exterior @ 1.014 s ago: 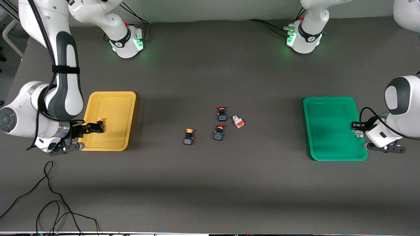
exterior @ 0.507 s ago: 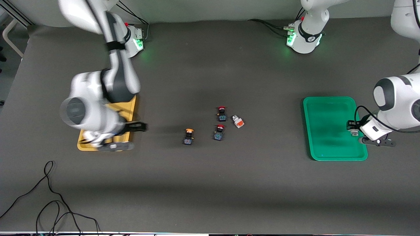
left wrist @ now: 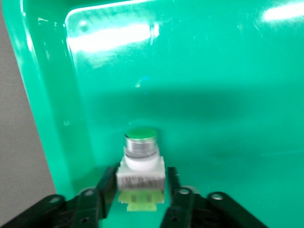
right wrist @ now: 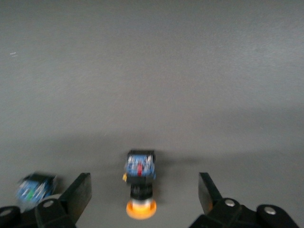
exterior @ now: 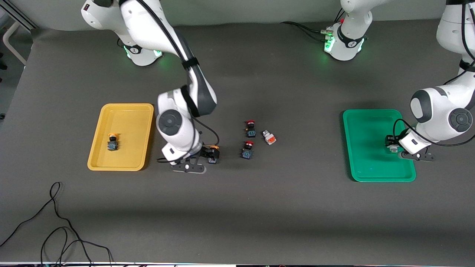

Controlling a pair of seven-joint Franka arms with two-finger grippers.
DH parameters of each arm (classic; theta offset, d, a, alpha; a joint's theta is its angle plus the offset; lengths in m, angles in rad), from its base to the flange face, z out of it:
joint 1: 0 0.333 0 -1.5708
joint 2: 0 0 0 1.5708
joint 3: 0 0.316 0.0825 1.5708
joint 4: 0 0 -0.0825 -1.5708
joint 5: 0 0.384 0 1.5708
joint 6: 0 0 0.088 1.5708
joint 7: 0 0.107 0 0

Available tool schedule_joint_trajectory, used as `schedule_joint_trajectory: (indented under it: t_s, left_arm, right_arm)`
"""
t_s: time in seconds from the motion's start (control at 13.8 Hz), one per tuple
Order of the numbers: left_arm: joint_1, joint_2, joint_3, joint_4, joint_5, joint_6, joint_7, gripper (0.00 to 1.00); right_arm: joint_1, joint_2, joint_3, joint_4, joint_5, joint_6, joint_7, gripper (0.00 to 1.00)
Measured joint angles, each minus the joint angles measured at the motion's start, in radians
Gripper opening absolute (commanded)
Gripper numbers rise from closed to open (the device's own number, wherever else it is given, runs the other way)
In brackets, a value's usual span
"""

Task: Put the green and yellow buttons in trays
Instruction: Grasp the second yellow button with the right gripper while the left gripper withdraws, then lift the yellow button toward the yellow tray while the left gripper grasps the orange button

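Note:
One yellow-capped button (exterior: 112, 142) lies in the yellow tray (exterior: 126, 106). A second yellow-capped button (exterior: 213, 154) lies on the table mid-way between the trays. My right gripper (exterior: 208, 155) is open and still well above it. In the right wrist view the button (right wrist: 141, 183) lies between the wide-apart fingers (right wrist: 78, 192) of that gripper (right wrist: 145, 192), touching neither. My left gripper (exterior: 391, 145) is opening around the green button (exterior: 392, 148) in the green tray (exterior: 371, 111). In the left wrist view the gripper (left wrist: 141, 185) has the button's white body (left wrist: 141, 166) between its fingers, low in the tray.
Two red-capped buttons (exterior: 251, 128) (exterior: 248, 149) and a white button with an orange face (exterior: 269, 137) lie beside the second yellow button, toward the left arm's end. One blue-bodied button (right wrist: 35, 186) shows beside my right gripper. Black cables (exterior: 55, 222) lie near the front camera.
My right gripper let go of the first yellow button in the yellow tray and swung over to the second one. My left gripper carried the green button down into the green tray.

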Motion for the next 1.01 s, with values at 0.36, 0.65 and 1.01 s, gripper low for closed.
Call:
schedule_joint_trajectory:
  t_s: [0.36, 0.65, 1.01]
  left_arm:
    - [-0.001, -0.027, -0.017, 0.029, 0.0, -0.048, 0.0, 1.0]
    - [-0.039, -0.104, -0.106, 0.18, -0.006, -0.397, -0.103, 1.0]
    - [-0.283, -0.105, -0.18, 0.365, -0.011, -0.622, -0.565, 0.99]
  right_arm:
    - [-0.003, 0.079, 0.063, 0.006, 0.002, 0.077, 0.057, 0.8]
    - [-0.004, 0.101, 0.076, 0.007, 0.018, 0.101, 0.061, 0.34]
    - [-0.01, 0.103, 0.074, 0.018, 0.019, 0.102, 0.061, 0.26]
